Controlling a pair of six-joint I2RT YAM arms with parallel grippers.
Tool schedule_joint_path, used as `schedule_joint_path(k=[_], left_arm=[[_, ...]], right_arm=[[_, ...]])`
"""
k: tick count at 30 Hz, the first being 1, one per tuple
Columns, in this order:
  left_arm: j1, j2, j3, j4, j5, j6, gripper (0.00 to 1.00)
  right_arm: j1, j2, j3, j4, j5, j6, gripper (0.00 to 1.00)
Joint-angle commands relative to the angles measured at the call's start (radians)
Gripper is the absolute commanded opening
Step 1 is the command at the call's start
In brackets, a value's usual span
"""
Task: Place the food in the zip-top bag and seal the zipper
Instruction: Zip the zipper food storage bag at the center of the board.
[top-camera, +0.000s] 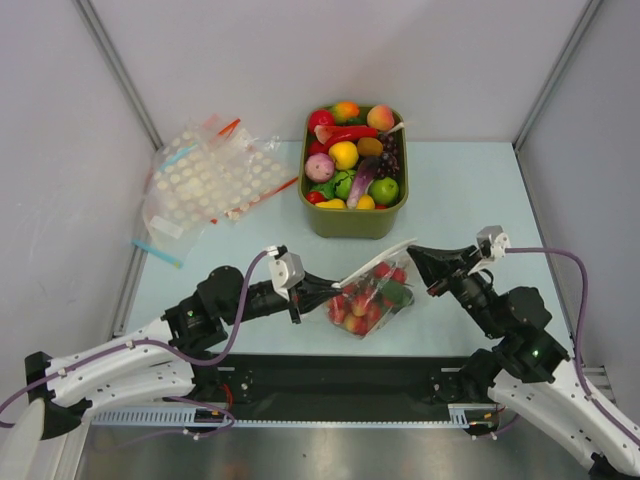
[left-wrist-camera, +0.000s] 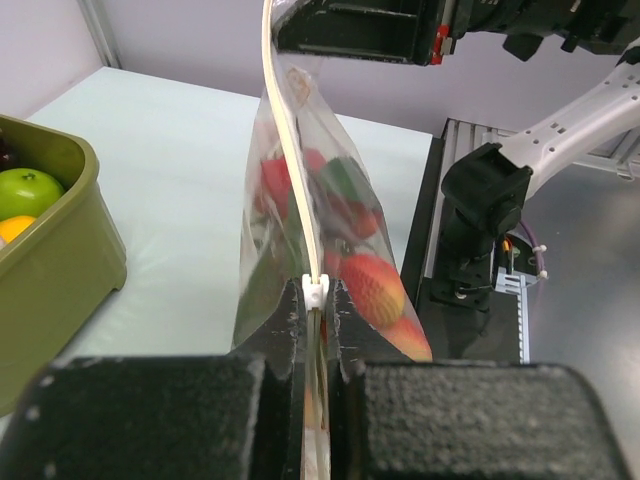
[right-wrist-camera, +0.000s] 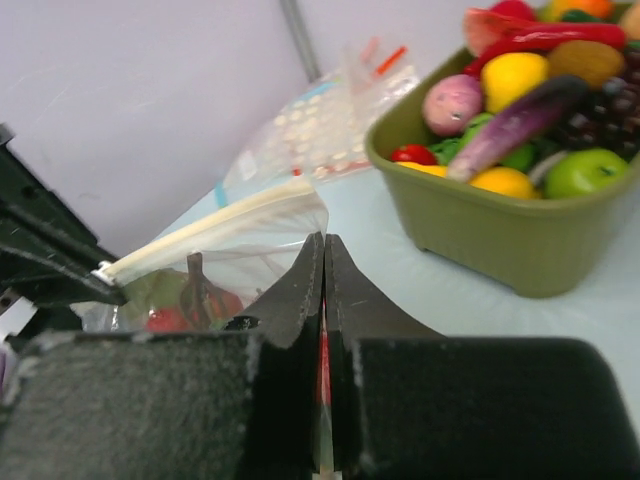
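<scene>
The clear zip-top bag (top-camera: 372, 296) hangs between my two grippers just above the table, in front of the bin. It holds red berries (top-camera: 352, 308) and a green piece (top-camera: 397, 295). Its pale zipper (top-camera: 380, 262) runs taut from lower left to upper right. My left gripper (top-camera: 306, 290) is shut on the zipper's left end, where the left wrist view shows the fingers (left-wrist-camera: 316, 300) clamped just below a small white slider (left-wrist-camera: 315, 290). My right gripper (top-camera: 418, 256) is shut on the bag's right corner (right-wrist-camera: 324, 245). The zipper (right-wrist-camera: 215, 228) stretches away to the left in the right wrist view.
An olive-green bin (top-camera: 352, 222) full of toy fruit and vegetables stands behind the bag. A heap of white-dotted clear bags (top-camera: 210, 180) with red and blue strips lies at the back left. White walls close in the left and right sides.
</scene>
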Motion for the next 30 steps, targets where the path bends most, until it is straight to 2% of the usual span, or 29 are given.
schedule_joint_path(k=[1,6,17,25,30], left_arm=[[-0.002,-0.019,0.047,-0.009,0.025,0.003,0.00],[-0.002,-0.011,0.051,-0.018,0.009,0.002,0.00],[-0.001,0.000,0.056,-0.027,-0.007,0.000,0.00],[-0.002,0.001,0.057,-0.038,-0.053,-0.003,0.00],[-0.002,0.021,0.064,-0.061,-0.168,-0.024,0.00]], right_arm=[[-0.033,-0.065,-0.001,0.054,0.399,0.001,0.00],[-0.033,-0.142,-0.029,0.041,0.563,0.026,0.00],[-0.034,-0.206,-0.055,0.023,0.741,0.058,0.00],[-0.034,-0.241,-0.085,0.052,0.818,0.066,0.00],[-0.034,-0.205,-0.101,0.093,0.743,0.053,0.00]])
